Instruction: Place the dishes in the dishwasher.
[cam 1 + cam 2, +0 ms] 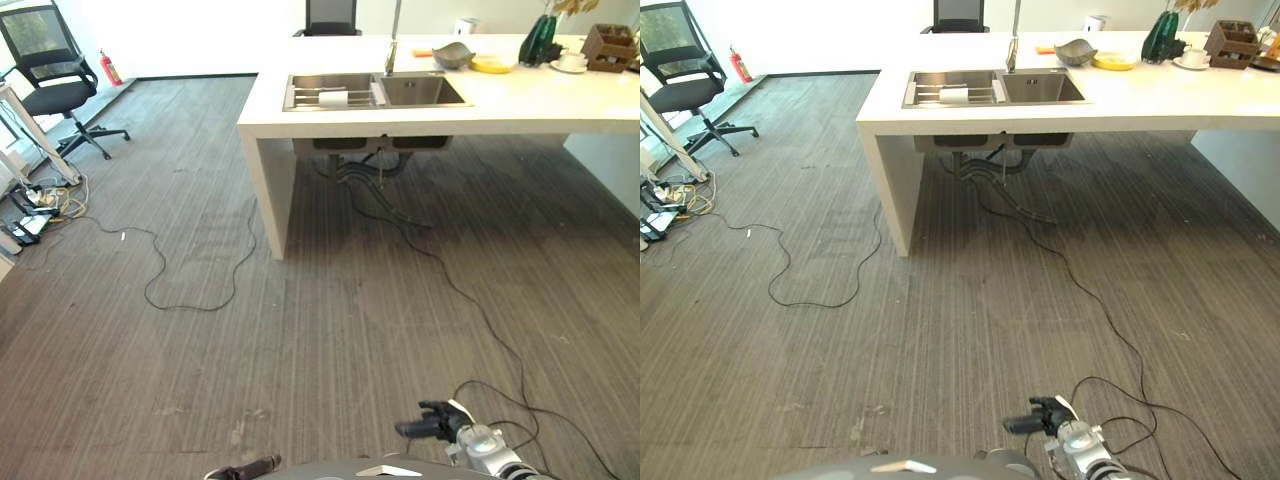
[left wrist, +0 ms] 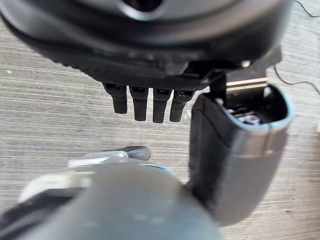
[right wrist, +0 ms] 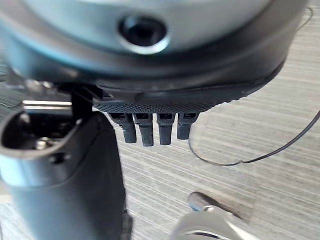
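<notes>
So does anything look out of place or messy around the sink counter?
Nothing looks spilled or broken. The one oddity: a loose black cable loops across the floor beside the counter, and hoses dangle under the sink.

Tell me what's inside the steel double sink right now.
In the steel double sink, the left basin holds a wire rack with a white cup-like item lying on it. The right basin looks empty, though its near wall hides part of the floor.

Silver-grey right arm (image 1: 490, 450) ends in a dark right hand (image 1: 432, 420).
</notes>
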{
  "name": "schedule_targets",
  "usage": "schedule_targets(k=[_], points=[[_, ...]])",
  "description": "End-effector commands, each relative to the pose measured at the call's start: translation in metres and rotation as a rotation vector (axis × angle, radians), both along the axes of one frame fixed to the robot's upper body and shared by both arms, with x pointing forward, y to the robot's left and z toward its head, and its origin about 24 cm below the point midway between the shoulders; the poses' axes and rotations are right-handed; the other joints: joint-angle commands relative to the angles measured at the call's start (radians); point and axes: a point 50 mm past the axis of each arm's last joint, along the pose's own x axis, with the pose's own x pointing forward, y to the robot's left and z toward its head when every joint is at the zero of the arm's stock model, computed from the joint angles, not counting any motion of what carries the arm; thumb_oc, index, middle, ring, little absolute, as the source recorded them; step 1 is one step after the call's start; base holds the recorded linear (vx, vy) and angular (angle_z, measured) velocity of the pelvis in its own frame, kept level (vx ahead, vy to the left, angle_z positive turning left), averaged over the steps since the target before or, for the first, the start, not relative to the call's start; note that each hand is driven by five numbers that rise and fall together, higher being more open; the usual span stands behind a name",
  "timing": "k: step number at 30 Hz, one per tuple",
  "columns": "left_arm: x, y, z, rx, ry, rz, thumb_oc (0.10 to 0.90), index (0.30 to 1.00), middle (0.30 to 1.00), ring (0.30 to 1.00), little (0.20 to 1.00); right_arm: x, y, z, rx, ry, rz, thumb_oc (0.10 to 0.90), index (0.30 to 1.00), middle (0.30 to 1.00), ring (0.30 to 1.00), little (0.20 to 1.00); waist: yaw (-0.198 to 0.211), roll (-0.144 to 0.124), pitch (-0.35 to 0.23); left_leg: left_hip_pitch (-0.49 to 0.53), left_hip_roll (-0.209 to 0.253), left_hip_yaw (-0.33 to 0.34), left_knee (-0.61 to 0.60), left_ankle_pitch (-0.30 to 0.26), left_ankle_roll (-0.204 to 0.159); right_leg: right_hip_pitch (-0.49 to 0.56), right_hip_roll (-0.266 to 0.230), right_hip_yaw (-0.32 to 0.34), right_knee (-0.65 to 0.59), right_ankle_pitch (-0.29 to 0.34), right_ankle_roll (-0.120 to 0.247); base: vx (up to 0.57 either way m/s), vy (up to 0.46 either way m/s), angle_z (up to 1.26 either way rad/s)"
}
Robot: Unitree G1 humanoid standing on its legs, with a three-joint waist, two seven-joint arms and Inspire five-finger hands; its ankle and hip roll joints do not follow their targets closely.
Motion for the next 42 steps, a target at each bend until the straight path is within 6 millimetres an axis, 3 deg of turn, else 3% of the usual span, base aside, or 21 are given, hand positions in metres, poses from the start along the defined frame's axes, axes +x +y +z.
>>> schedule_targets(k=[1,4,8,12,17,23,24,26,30,38,40,42], points=[[0.027,-0.028,0.001,-0.062,-0.065,-0.049,0.800,0.900,0.900,0.900,0.900,0.016,-0.004,0.006,-0.030,-0.046,0.041,0.800,0.900,0.900,0.900,0.900,-0.029,-0.038,0.035,0.053,0.001,0.007,-0.070,-0.029,-0.038,0.200,-0.054,0.010,-0.320,0.080,0.141,-0.01,0.013,-0.04],[0.032,-0.031,0.002,-0.064,-0.092,-0.051,0.800,0.900,0.900,0.900,0.900,0.010,-0.004,0.004,-0.031,-0.033,0.028,0.800,0.900,0.900,0.900,0.900,-0.031,-0.034,0.039,0.055,0.002,0.007,-0.070,-0.029,-0.038,0.199,-0.054,0.011,-0.320,0.080,0.142,0.00,0.007,-0.02],[0.024,-0.019,0.001,-0.038,-0.068,-0.036,0.800,0.900,0.900,0.900,0.900,0.009,-0.001,0.003,0.014,-0.042,-0.031,0.800,0.900,0.900,0.900,0.900,-0.025,-0.042,0.044,0.058,0.002,0.003,-0.070,-0.030,-0.040,0.203,-0.055,0.007,-0.320,0.076,0.140,0.00,0.000,0.00],[0.028,-0.009,0.004,-0.010,-0.083,-0.029,0.800,0.900,0.900,0.900,0.900,0.012,-0.001,0.004,0.010,-0.054,-0.035,0.800,0.900,0.900,0.900,0.900,-0.020,-0.046,0.045,0.060,0.002,-0.001,-0.070,-0.031,-0.042,0.208,-0.054,0.003,-0.320,0.073,0.139,0.01,-0.005,0.03],[0.052,0.001,0.013,0.041,-0.183,-0.004,0.800,0.900,0.900,0.900,0.900,0.002,-0.006,0.001,0.006,-0.038,-0.120,0.800,0.900,0.900,0.900,0.900,-0.021,-0.048,0.043,0.067,0.004,-0.001,-0.070,-0.036,-0.043,0.215,-0.053,0.001,-0.320,0.067,0.138,0.00,0.000,0.00],[0.052,0.002,0.013,0.050,-0.180,0.004,0.800,0.900,0.900,0.900,0.900,-0.003,-0.007,0.000,0.007,-0.024,-0.141,0.800,0.900,0.900,0.900,0.900,-0.024,-0.046,0.041,0.074,0.004,0.002,-0.070,-0.038,-0.043,0.221,-0.052,0.002,-0.320,0.064,0.137,0.01,-0.001,0.00],[0.042,0.002,0.010,0.043,-0.150,0.042,0.800,0.900,0.900,0.900,0.900,-0.004,-0.006,-0.001,0.020,-0.026,-0.158,0.800,0.900,0.900,0.900,0.900,-0.026,-0.045,0.039,0.079,0.003,0.005,-0.070,-0.041,-0.043,0.226,-0.050,0.003,-0.320,0.059,0.136,0.03,-0.006,0.00],[0.042,0.002,0.010,0.043,-0.150,0.042,0.800,0.900,0.900,0.900,0.900,-0.004,-0.006,-0.001,0.020,-0.026,-0.158,0.800,0.900,0.900,0.900,0.900,-0.026,-0.045,0.039,0.079,0.003,0.005,-0.070,-0.041,-0.043,0.226,-0.050,0.003,-0.320,0.059,0.136,0.02,-0.003,0.00],[0.035,-0.001,0.007,0.033,-0.121,0.088,0.800,0.900,0.900,0.900,0.900,0.002,-0.005,0.000,0.020,-0.042,-0.166,0.800,0.900,0.900,0.900,0.900,-0.027,-0.046,0.038,0.084,0.006,0.003,-0.070,-0.043,-0.045,0.231,-0.049,0.001,-0.320,0.053,0.132,0.04,-0.031,-0.01],[0.042,-0.001,0.009,-0.017,-0.171,0.255,0.800,0.900,0.900,0.900,0.900,0.012,-0.003,0.004,0.012,-0.073,-0.147,0.800,0.900,0.900,0.900,0.900,-0.031,-0.039,0.045,0.088,0.017,0.005,-0.067,-0.043,-0.052,0.232,-0.042,-0.003,-0.318,0.044,0.122,0.05,-0.050,-0.01],[0.043,-0.001,0.009,-0.021,-0.176,0.278,0.800,0.900,0.900,0.900,0.900,0.014,-0.002,0.004,0.016,-0.078,-0.145,0.800,0.900,0.900,0.900,0.900,-0.030,-0.040,0.051,0.081,0.025,0.003,-0.038,-0.053,-0.055,0.228,-0.039,-0.002,-0.310,0.039,0.116,0.06,-0.083,-0.07],[0.045,0.003,0.011,-0.012,-0.190,0.303,0.800,0.900,0.900,0.900,0.900,0.019,-0.001,0.006,0.028,-0.097,-0.154,0.800,0.900,0.900,0.900,0.900,-0.026,-0.050,0.067,0.035,0.036,-0.001,0.069,-0.075,-0.063,0.222,-0.039,0.004,-0.297,0.030,0.102,0.01,-0.115,-0.09]])
